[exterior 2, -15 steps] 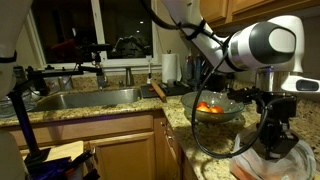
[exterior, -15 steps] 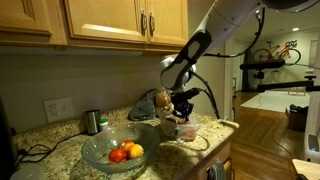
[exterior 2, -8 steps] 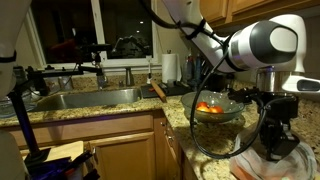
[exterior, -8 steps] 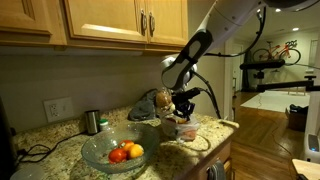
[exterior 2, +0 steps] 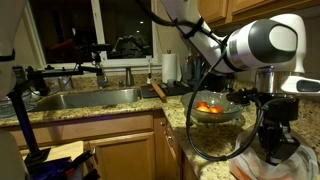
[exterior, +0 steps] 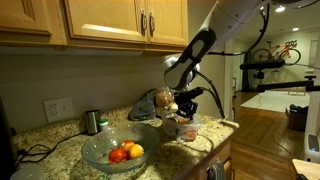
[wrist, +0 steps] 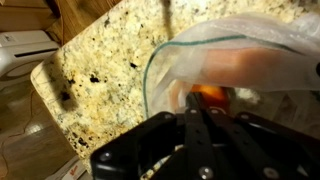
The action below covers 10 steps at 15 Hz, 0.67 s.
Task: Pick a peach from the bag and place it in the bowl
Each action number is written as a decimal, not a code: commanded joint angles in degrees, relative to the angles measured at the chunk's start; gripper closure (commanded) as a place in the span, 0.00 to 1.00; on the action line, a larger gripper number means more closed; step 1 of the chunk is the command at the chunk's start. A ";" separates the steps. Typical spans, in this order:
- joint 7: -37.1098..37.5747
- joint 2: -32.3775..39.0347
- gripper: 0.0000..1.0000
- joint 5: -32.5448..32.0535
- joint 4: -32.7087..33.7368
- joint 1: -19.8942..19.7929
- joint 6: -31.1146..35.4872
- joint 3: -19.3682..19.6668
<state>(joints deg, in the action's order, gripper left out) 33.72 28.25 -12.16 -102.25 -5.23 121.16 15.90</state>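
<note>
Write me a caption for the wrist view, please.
Shut fingers before a translucent bag on a speckled granite counter, an orange peach showing just past their tips.

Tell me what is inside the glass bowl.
The bowl holds two red fruits and an orange fruit beside them. Anything lying behind or under them is covered.

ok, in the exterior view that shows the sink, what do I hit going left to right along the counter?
Sink → white roll → glass bowl with fruit in it → the arm's jaws, shut, low near the right edge.
</note>
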 commanded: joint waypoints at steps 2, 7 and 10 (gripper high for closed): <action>2.04 -3.45 0.80 -1.93 -4.11 1.11 -0.72 0.85; 1.93 -3.81 0.49 -2.26 -4.37 1.05 -0.98 0.74; 1.88 -3.82 0.28 -2.44 -4.30 1.11 -1.04 0.69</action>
<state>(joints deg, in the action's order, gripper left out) 34.07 27.40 -13.04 -103.14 -5.15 121.02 15.90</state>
